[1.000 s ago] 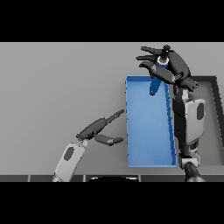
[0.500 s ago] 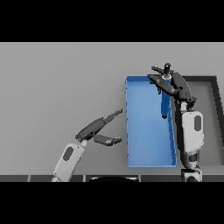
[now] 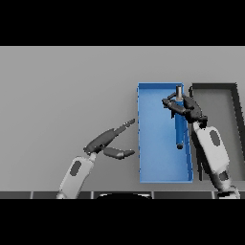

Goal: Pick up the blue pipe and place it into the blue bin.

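Head view: right hand (image 3: 184, 106) curling around blue pipe (image 3: 180, 129) over blue bin (image 3: 158, 143), hiding pipe's upper part. Pipe's long axis running near-to-far, grey tip far. Left hand (image 3: 112, 139) resting relaxed, fingers straight, beside bin. Dark bin (image 3: 225, 95) partly hidden behind right arm.

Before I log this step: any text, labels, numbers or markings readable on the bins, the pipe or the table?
None: no word, label, number or sign shows anywhere.
Blue bin: plain blue, unmarked.
Dark bin: plain, unmarked.
Blue pipe, held by the right hand over the blue bin: no print visible.
Grey table: bare of markings.
Left hand: no markings.
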`<state>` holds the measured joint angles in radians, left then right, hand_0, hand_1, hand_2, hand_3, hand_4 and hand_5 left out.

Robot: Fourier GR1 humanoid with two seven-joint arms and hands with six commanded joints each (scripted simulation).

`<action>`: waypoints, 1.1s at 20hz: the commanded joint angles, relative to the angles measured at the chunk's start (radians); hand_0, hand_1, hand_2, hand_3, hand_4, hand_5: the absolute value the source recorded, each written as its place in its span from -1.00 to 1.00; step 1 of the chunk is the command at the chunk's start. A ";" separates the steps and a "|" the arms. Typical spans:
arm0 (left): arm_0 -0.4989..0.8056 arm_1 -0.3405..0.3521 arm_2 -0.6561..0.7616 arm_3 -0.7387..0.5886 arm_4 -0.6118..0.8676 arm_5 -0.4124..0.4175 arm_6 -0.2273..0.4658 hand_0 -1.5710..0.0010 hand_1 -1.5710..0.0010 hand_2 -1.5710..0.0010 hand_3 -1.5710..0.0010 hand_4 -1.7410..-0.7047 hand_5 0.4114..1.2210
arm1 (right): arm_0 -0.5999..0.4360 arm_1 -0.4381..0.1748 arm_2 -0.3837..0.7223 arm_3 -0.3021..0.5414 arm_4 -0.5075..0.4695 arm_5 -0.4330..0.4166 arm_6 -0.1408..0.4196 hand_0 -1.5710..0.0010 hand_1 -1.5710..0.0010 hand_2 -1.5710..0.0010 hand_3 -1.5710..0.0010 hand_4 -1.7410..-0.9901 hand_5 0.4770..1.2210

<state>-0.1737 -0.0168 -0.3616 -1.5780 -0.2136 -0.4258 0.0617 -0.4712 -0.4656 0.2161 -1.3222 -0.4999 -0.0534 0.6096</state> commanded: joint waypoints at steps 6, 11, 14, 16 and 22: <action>0.000 -0.005 0.001 -0.010 0.009 -0.002 0.003 1.00 1.00 1.00 1.00 0.58 -0.80 | -0.099 -0.199 0.307 0.045 -0.315 -0.229 0.000 0.12 0.16 0.20 0.76 -0.01 0.74; -0.005 -0.007 0.005 -0.003 0.006 0.007 0.011 1.00 1.00 1.00 1.00 0.57 -0.79 | -0.160 -0.299 0.460 0.000 -0.211 -0.101 0.000 0.71 0.73 0.74 0.92 0.35 0.17; -0.003 -0.002 0.003 -0.005 0.005 0.002 0.006 1.00 1.00 1.00 1.00 0.57 -0.79 | -0.185 -0.327 0.525 0.001 -0.220 -0.071 0.000 0.85 0.86 0.87 0.96 0.47 -0.11; 0.013 -0.005 -0.005 -0.004 0.000 0.004 0.001 1.00 1.00 1.00 1.00 0.57 -0.79 | -0.228 -0.345 0.585 0.022 -0.236 -0.058 0.000 0.91 0.91 0.91 0.97 0.54 -0.21; 0.015 0.001 -0.004 -0.009 0.002 0.001 -0.008 1.00 1.00 1.00 1.00 0.57 -0.79 | -0.228 -0.353 0.614 0.011 -0.211 -0.019 -0.016 0.98 0.98 0.98 0.99 0.75 -0.36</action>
<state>-0.1585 -0.0157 -0.3654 -1.5873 -0.2110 -0.4250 0.0529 -0.6991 -0.8187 0.8296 -1.3112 -0.7107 -0.0727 0.5938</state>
